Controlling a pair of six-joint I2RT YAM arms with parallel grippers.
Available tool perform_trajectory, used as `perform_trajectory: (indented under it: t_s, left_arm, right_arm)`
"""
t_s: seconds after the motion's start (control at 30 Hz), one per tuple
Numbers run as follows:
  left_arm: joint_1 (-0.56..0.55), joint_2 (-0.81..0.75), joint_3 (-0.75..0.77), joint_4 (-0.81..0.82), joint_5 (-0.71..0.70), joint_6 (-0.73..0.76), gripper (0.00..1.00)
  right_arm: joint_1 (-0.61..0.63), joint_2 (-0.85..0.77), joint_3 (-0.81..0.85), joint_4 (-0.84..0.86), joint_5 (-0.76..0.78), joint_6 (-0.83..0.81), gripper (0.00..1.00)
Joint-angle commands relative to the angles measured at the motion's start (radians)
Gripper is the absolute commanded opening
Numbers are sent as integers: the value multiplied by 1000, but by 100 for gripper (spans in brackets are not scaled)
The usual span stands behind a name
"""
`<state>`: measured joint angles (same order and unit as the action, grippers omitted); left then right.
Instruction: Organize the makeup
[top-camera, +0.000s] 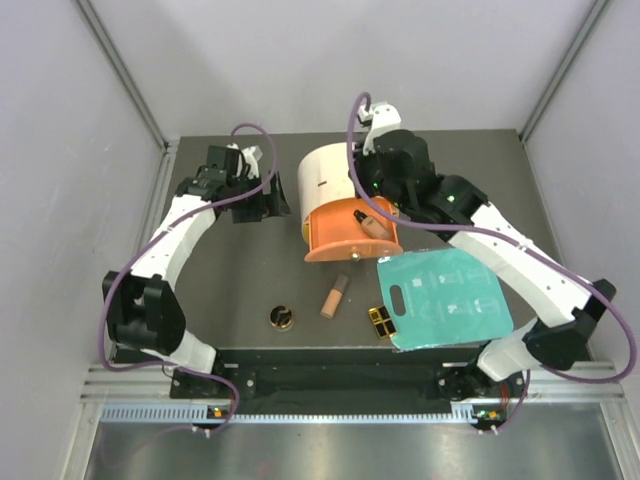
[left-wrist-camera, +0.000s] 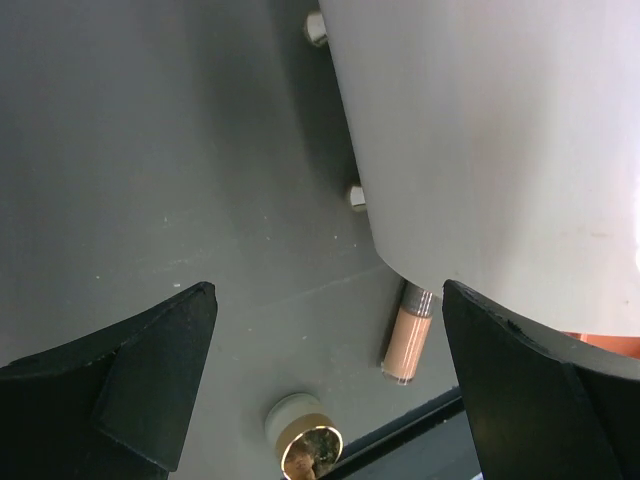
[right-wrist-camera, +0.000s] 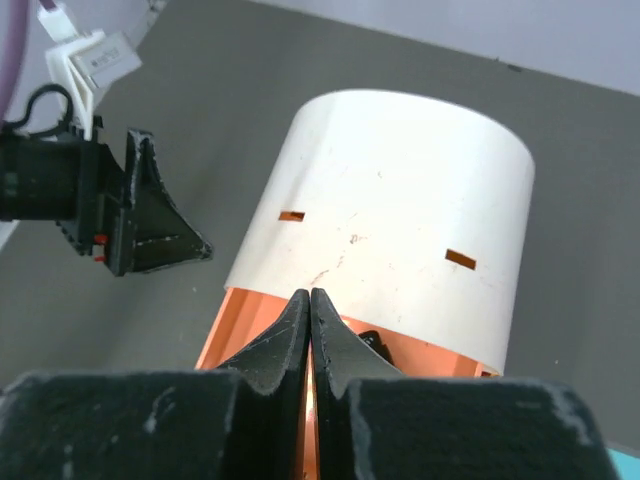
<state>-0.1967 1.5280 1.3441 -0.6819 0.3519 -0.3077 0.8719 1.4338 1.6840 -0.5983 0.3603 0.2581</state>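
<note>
A cream-and-orange cylindrical box lies on its side mid-table, its orange mouth toward the near edge. One peach tube with a dark cap rests in that mouth. Another peach tube lies on the table, with a round gold-rimmed compact and a small black-and-gold rectangular piece nearby. My right gripper is shut on nothing, above the box's mouth. My left gripper stands wide open beside the box's left wall; beyond it I see the table tube and the compact.
A flat teal board with a handle hole lies at the near right, partly under my right arm. Grey walls enclose the dark table on the left, right and back. In the right wrist view my left gripper shows to the box's left.
</note>
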Motion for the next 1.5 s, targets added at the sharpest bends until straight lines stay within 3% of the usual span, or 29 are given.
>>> perform_trajectory:
  t_s: [0.0, 0.2, 0.37, 0.57, 0.73, 0.9, 1.17, 1.37, 1.47]
  left_arm:
    - [-3, -57, 0, 27, 48, 25, 99]
    - [-3, -59, 27, 36, 6, 15, 99]
    - [-3, -22, 138, 35, -24, -16, 99]
    - [-3, 67, 280, 58, 10, -74, 99]
    - [-6, 122, 391, 64, 44, -80, 99]
    - [-27, 158, 443, 68, 67, -79, 99]
    - [-76, 245, 553, 13, 79, -44, 99]
    - [-113, 281, 593, -21, 87, -28, 99]
    - [-125, 291, 592, -36, 87, -21, 99]
  right_arm:
    - [-43, 40, 0, 37, -188, -8, 0]
    - [-68, -9, -67, 49, -193, 59, 0]
    - [-70, -84, -113, 3, -213, 64, 4]
    - [-56, -228, -251, -61, -330, 118, 21]
    - [125, -292, -337, -167, -262, 159, 24]
    - [271, -274, -392, -186, -244, 208, 17]
    - [308, -220, -530, -156, -296, 240, 18]
    - [311, -234, -642, -149, -307, 291, 25]
    - [312, -254, -708, -118, -288, 311, 38]
